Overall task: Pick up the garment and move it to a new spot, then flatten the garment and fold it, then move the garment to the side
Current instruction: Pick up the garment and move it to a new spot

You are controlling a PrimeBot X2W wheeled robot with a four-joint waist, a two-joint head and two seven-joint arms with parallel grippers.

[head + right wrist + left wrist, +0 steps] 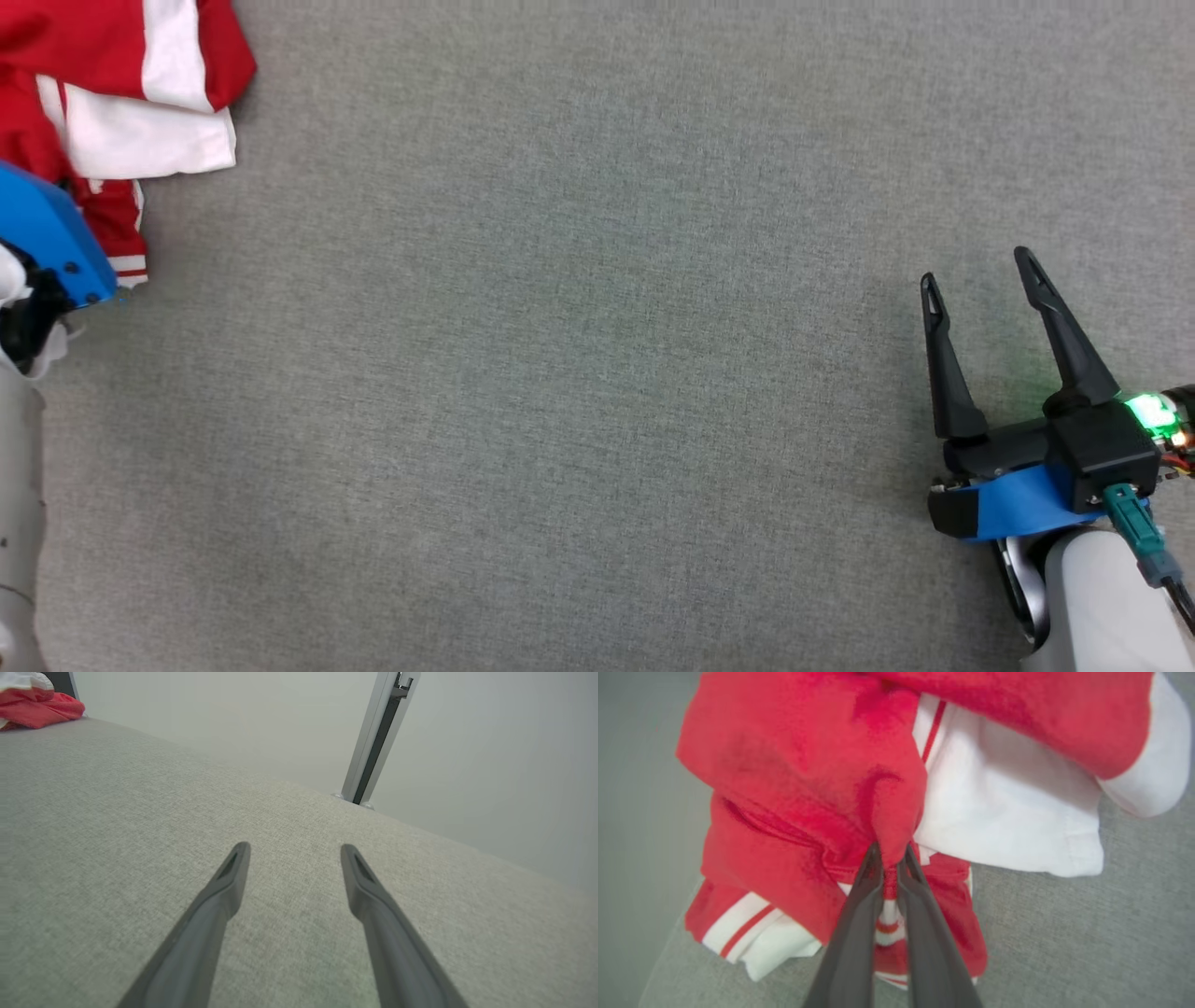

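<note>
Left wrist view: my left hand (889,853) is narrowed to a pinch on a raised fold of red cloth, part of the red-and-white garment (794,779), with the fabric caught between the tips. The garment lies bunched on the grey worktop (1087,933), near one edge of it.

Head view: the garment sits at the upper left. My right hand (976,269) is at lower right over the worktop, spread wide, holding nothing, well apart from the garment.

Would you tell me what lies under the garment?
The grey cloth surface shows around the garment, pinched by the left gripper; directly beneath its bunched folds is covered.
</note>
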